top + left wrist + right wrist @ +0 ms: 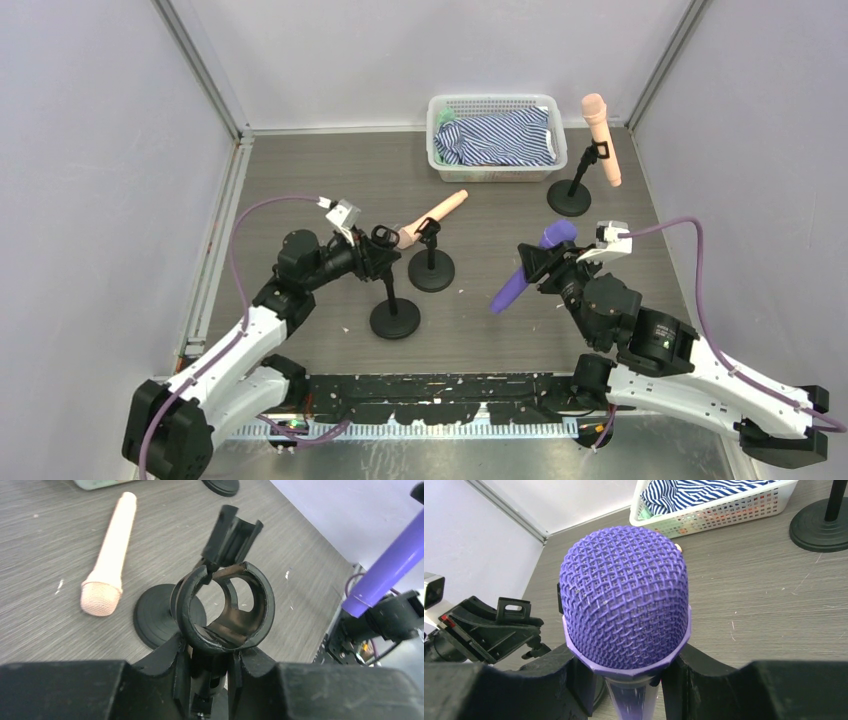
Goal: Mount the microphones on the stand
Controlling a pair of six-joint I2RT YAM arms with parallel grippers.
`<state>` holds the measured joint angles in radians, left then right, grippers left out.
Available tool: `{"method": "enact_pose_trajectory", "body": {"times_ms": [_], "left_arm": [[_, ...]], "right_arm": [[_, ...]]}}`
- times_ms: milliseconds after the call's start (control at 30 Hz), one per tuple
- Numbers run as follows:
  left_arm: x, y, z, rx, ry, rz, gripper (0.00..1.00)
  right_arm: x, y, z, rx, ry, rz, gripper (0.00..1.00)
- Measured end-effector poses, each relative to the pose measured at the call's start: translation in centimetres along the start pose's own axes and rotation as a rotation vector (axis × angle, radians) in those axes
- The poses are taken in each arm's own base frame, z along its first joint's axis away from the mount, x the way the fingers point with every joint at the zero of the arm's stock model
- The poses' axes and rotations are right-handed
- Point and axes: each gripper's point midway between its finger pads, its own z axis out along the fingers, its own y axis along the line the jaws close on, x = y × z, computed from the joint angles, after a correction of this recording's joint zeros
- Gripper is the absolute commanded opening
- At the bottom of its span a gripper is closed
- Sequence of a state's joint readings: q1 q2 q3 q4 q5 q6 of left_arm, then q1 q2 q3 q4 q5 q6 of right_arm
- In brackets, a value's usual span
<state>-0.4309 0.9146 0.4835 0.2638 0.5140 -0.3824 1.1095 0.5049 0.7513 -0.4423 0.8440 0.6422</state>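
**Top view.** The left end effector (372, 250) is clenching on the neck of the near stand (395, 318), just under its clip (383, 237), which is carrying nothing. The right end effector (545, 262) is grasping the purple microphone (515, 280) close to its head and holding it tilted above the tabletop (480, 335). The handle is pointing near-left toward that stand, apart from it. The mounted peach microphone (603, 140) is sitting in the far-right stand (569, 198). The loose peach microphone (435, 213) is lying by the middle stand (432, 270).

**Left wrist view.** The fingers are pressing on the stem directly beneath the clip ring. The ring is standing open and empty. The loose peach microphone is lying flat at the left, its head just beside a stand base. The purple handle is showing at the right, well apart from the ring.

**Right wrist view.** The purple mesh head is filling the frame, with the fingers bearing on both sides just under its collar.

**Progress, as judged.** One of three is seated. The purple one is being lined up, with insertion not yet begun. The loose peach one is waiting for the middle stand.
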Motion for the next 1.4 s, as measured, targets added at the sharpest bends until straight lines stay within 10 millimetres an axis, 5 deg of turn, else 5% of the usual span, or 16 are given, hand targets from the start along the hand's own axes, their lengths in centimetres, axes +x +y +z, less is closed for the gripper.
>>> {"method": "enact_pose_trajectory", "body": {"times_ms": [367, 667, 900, 1200, 1400], "left_arm": [[0.2, -0.8, -1.2, -0.243, -0.059, 0.076, 0.01], [0.6, 0.7, -2.0, -0.535, -0.098, 0.192, 0.01], [1.4, -0.7, -2.0, -0.731, -0.144, 0.304, 0.01], [1.3, 0.3, -3.2, -0.814, -0.232, 0.207, 0.43], [3.7, 0.3, -4.1, -0.69, -0.194, 0.157, 0.65]], "right_arm": [[0.5, 0.3, 0.2, -0.002, 0.017, -0.003, 0.01], [0.6, 0.3, 0.2, -0.005, 0.02, 0.001, 0.01], [0.7, 0.3, 0.2, -0.004, 0.021, 0.001, 0.01], [0.9, 0.2, 0.3, -0.004, 0.025, -0.002, 0.01], [1.0, 0.2, 0.3, -0.002, 0.027, -0.005, 0.01]]}}
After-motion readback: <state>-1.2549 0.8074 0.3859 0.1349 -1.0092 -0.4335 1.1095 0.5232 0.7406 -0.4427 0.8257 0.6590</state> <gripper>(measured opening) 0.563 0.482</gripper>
